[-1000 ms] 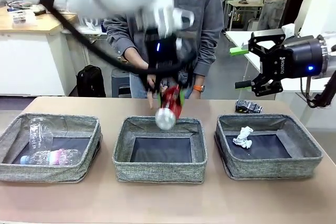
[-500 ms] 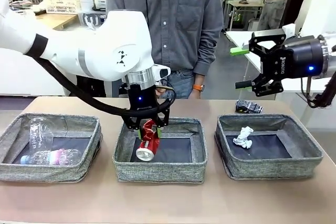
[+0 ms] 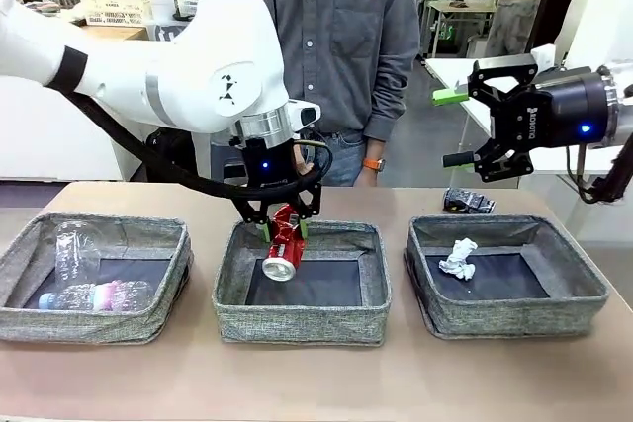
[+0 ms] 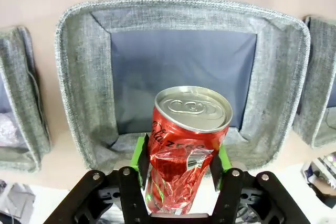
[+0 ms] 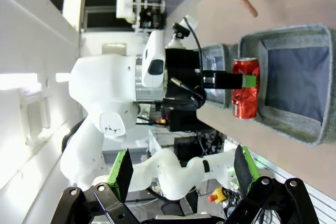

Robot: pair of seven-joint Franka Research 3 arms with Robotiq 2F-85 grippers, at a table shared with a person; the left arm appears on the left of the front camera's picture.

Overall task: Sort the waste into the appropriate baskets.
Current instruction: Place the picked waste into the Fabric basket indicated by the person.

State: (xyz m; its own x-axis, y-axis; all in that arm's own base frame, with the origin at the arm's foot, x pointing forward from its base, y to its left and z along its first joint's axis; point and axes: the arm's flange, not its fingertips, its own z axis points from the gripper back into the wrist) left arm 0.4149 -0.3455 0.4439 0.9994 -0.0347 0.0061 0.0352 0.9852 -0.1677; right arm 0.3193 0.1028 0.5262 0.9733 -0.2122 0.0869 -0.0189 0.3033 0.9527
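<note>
- Red crushed soda can hangs tilted, top downward, between the green pads of the left gripper, straight above the middle basket, apparently so that it falls inside. The right gripper waits high over the table's right side, fingers spread and empty, likely out of the other arm's way.
- Counting in the front view: three grey woven baskets. The left basket holds two clear plastic bottles, one upright and one lying with a pinkish label. The right basket holds one crumpled paper wad. One crushed dark can lies unsorted on the table behind it.
- Left wrist view: the soda can sits between the two pads of the left gripper, with the dark basket floor directly beneath. Whether the pads pinch it or stand just clear, I cannot tell.
- Right wrist view: the right gripper has both pads wide apart, with nothing between them. One soda can shows at the basket rim.
</note>
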